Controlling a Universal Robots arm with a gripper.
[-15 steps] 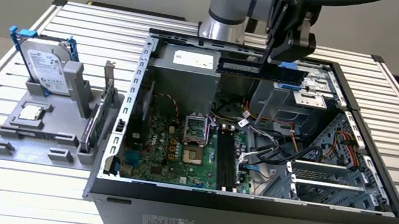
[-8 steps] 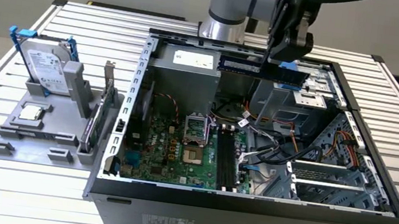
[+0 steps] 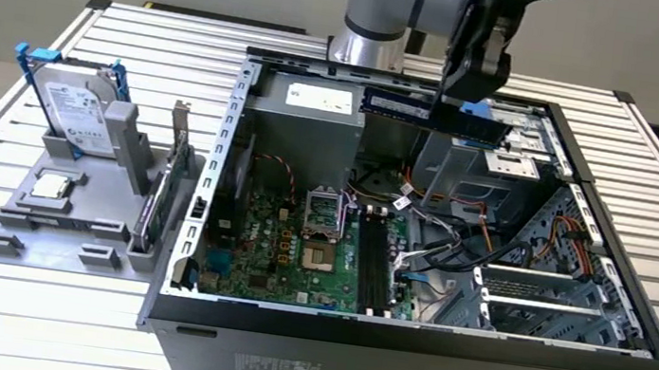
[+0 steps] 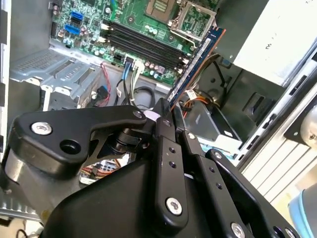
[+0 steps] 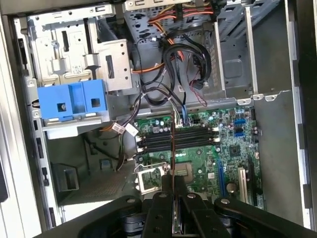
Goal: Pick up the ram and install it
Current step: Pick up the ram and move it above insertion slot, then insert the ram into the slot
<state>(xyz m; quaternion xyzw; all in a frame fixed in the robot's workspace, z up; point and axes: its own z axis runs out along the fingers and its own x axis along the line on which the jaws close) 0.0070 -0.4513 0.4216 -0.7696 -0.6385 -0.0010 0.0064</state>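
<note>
The ram (image 3: 393, 105) is a long dark blue-green stick, held level above the back part of the open computer case (image 3: 190, 224). My gripper (image 3: 464, 107) is shut on it. In the second wrist view the ram (image 4: 198, 57) sticks out from between the fingers (image 4: 163, 119) toward the motherboard. It shows edge-on as a thin line, the ram (image 5: 173, 148), in the first wrist view, above the black memory slots (image 5: 178, 139). Those memory slots (image 3: 373, 263) lie on the green motherboard (image 3: 282, 255), well below the stick.
On the exterior view's left, a grey fixture (image 3: 44, 224) holds a silver hard drive with blue rails (image 3: 72, 103) and an upright green card (image 3: 171, 174). Inside the case are the power supply (image 3: 307, 115), loose cables (image 3: 449, 249) and a blue drive caddy (image 5: 72, 101).
</note>
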